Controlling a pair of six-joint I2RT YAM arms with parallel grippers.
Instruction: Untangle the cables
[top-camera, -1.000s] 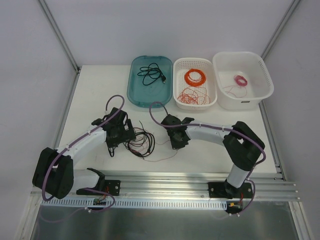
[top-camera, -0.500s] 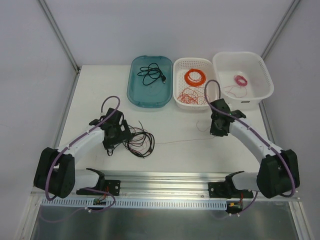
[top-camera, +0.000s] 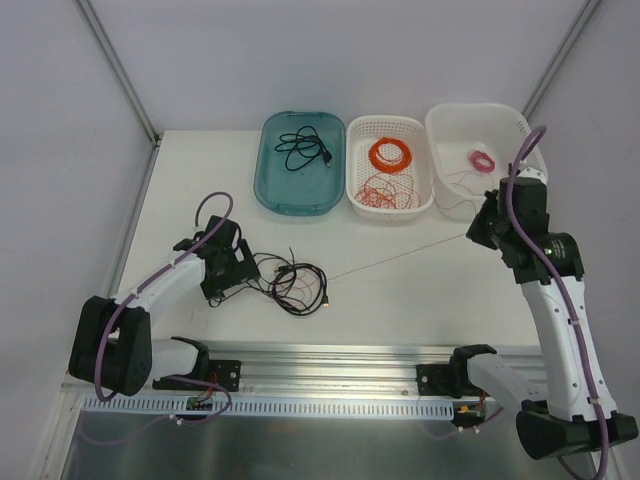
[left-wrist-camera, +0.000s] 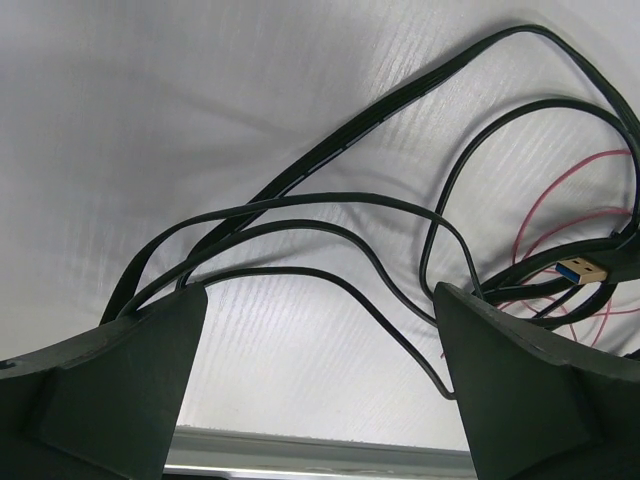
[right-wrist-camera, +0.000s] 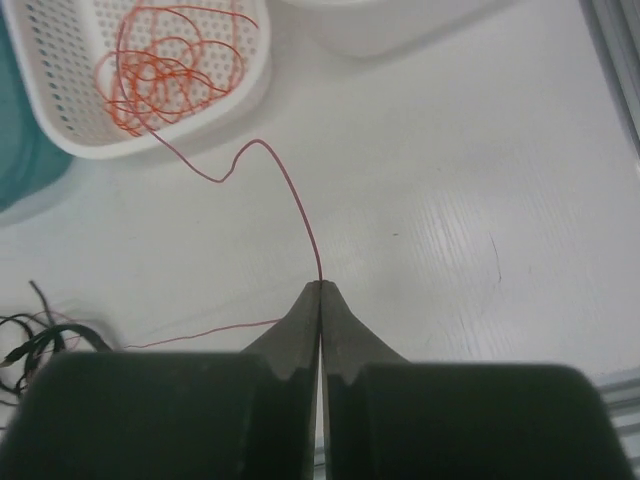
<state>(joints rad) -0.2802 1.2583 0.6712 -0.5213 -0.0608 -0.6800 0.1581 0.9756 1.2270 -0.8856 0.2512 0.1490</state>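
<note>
The left gripper (left-wrist-camera: 320, 298) has its fingers spread wide. Loops of the black cord (left-wrist-camera: 300, 205) lie under and between them. The right gripper (right-wrist-camera: 320, 287) is squeezed tight on a thin red wire (right-wrist-camera: 291, 190) at its tips. The wire runs off to the clump of cables (top-camera: 296, 285).

White arms (top-camera: 165, 283), black joints (top-camera: 108, 345), purple wiring (top-camera: 214, 195)

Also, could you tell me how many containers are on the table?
3, in a row along the far edge: teal tray left, white perforated basket middle, white tub right. None seems hidden.
</note>
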